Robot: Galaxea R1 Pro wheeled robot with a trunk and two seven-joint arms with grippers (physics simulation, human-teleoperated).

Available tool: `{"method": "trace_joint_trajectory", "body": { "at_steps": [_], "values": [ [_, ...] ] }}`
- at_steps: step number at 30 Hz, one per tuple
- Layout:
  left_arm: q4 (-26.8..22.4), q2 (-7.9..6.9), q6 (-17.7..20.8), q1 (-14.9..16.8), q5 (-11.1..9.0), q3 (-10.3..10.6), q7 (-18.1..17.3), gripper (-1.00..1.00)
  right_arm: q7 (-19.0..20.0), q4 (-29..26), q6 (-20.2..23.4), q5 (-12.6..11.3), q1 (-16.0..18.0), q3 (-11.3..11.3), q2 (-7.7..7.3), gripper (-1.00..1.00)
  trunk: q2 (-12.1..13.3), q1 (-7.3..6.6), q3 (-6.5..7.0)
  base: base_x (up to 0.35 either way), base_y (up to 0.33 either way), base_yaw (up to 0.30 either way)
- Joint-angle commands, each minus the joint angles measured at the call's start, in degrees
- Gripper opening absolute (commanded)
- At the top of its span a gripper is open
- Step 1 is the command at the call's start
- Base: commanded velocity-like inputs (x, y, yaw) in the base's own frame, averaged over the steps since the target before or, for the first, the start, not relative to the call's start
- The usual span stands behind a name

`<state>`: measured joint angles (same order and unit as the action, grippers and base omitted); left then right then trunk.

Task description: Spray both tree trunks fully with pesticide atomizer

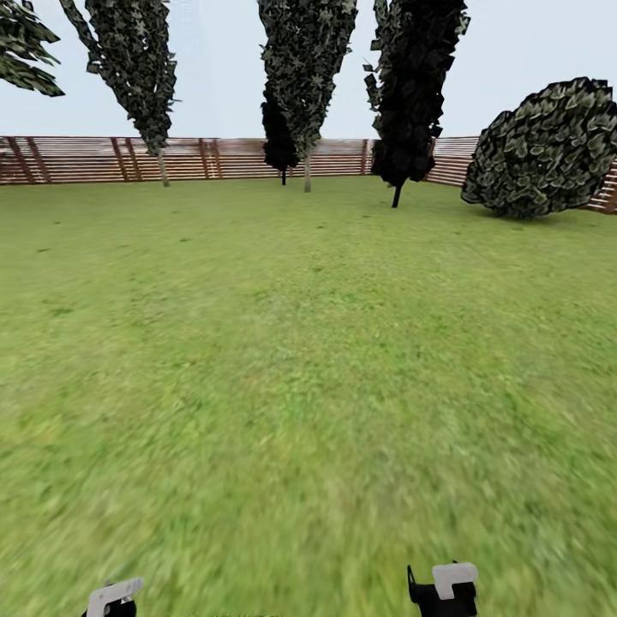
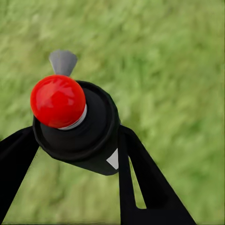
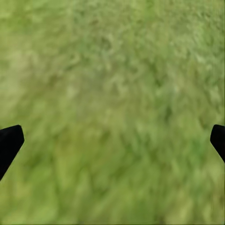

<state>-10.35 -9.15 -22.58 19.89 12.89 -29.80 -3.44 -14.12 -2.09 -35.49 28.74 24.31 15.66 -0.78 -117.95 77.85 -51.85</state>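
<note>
At the near edge of the head view, both arms are cut off by the frame: the left hand [image 1: 113, 597] shows only a pale bracket and a dark stub, the right hand [image 1: 446, 590] a pale bracket on a black body. From the left wrist view, the left hand [image 2: 75, 187] has its two black fingers [image 2: 136, 178] closed against the sides of the pesticide atomizer [image 2: 77, 124], a black body with a glossy red cap and a small grey nozzle; its lower part is hidden behind the fingers, and no label or writing can be read on it. In the right wrist view, the right hand [image 3: 112, 140] is spread wide with nothing between the fingertips [image 3: 9, 140], only blurred grass [image 3: 112, 93] beneath.

Beyond the arms, the lawn [image 1: 308, 360] is smeared and featureless. Far off stand tall trees [image 1: 307, 77], their tops cut off, and a round bush [image 1: 544, 146] at the far right, before a wooden slat fence [image 1: 86, 159].
</note>
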Motion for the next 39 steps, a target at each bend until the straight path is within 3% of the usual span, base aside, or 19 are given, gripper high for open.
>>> {"method": "trace_joint_trajectory", "body": {
  "at_steps": [1,15,29,39],
  "values": [
    [0.1,0.01,-0.2,0.1,0.4,-0.5,-0.3,-1.0,-0.4,0.1,-0.1,0.6,0.0,0.3,-0.01,1.0,0.0,-0.01,-0.05,0.0,0.0,0.281],
    [0.1,0.01,-0.2,0.1,0.3,-0.5,-0.2,-1.0,-0.4,0.1,-0.1,0.6,0.0,0.2,-0.02,1.0,0.0,-0.01,-0.05,0.21,0.14,0.281],
    [0.1,0.01,-0.1,0.1,0.4,-0.5,-0.2,-1.0,-0.4,0.1,-0.2,0.6,0.0,0.2,-0.01,1.0,0.0,-0.01,-0.05,0.025,0.005,0.281],
    [0.1,0.01,0.0,0.1,0.4,-0.5,-0.2,-1.0,-0.4,0.1,-0.2,0.6,0.0,0.2,-0.01,1.0,0.0,-0.01,-0.05,0.311,0.019,0.281]
  ]
}}
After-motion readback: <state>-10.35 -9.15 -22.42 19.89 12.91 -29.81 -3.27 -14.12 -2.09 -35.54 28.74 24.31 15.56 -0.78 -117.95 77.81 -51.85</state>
